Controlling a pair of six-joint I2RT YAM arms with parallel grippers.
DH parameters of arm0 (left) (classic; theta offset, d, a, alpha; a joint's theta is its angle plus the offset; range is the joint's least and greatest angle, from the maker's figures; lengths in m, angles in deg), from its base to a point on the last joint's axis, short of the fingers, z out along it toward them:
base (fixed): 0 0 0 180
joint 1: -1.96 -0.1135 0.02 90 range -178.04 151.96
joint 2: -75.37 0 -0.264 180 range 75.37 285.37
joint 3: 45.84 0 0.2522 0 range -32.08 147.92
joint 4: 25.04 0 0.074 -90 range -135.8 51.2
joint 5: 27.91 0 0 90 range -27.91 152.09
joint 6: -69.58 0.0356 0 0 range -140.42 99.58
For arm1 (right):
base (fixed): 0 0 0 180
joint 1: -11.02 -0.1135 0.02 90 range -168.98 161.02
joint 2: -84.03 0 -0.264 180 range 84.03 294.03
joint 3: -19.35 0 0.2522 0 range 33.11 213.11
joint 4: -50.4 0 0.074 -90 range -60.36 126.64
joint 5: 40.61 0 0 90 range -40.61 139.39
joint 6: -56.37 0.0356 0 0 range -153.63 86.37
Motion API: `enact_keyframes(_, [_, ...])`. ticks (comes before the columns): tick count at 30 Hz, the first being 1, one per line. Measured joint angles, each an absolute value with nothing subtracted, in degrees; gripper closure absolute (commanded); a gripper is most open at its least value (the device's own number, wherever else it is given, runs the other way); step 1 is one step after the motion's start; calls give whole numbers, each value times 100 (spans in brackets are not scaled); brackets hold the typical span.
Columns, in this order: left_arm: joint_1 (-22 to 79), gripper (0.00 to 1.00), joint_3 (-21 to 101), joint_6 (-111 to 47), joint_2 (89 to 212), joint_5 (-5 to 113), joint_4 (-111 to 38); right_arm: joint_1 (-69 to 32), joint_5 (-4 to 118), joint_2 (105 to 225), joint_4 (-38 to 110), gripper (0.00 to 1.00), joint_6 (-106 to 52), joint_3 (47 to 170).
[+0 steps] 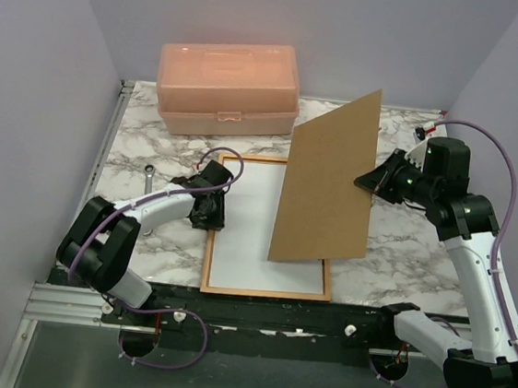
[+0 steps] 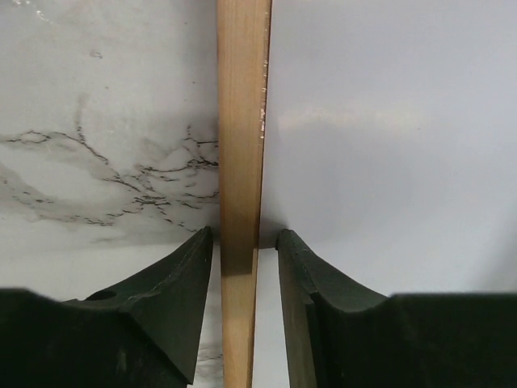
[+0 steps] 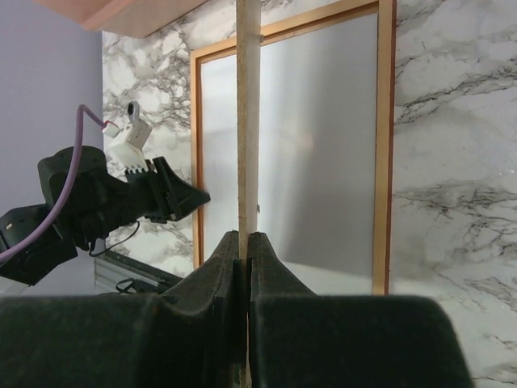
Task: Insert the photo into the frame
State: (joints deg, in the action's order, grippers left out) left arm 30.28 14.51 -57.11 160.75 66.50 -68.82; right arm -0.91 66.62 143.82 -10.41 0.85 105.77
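Top view: I'm seeing one frame point(image 1: 208, 255), thin orange-tan wood, lying flat mid-table, with one photo point(image 1: 247, 221) white side up inside it. The left gripper point(image 1: 209, 211) is sitting at its 9 o'clock rail. The right gripper point(image 1: 369, 181) is pinching one brown board point(image 1: 330, 183), tilted over the 3 o'clock half. One peach box point(image 1: 228, 89) is sitting at 12.

Left wrist: the fingers point(image 2: 190, 275) are straddling the rail narrowly, with slim gaps on both sides.

Right wrist: the jaws are clamping the board's edge.

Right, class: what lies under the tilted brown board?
The frame, with the photo inside it, white back up. From above, the board, pinched in the right gripper, hides the frame's far right corner. The photo's downward face is unseen.
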Motion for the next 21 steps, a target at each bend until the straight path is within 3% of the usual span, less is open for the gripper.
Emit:
enact_keyframes(13, [3832, 71, 1801, -5756, 16390, 6608, -6873, -91, 6664, 14307, -945, 100, 56, 10219])
enact_keyframes(17, [3954, 82, 1917, -5770, 16517, 6608, -6832, -91, 6666, 14296, -945, 100, 15, 10186])
enact_keyframes(21, [3948, 84, 1917, -5763, 16523, 6586, -6773, -91, 6666, 14296, -943, 100, -29, 10184])
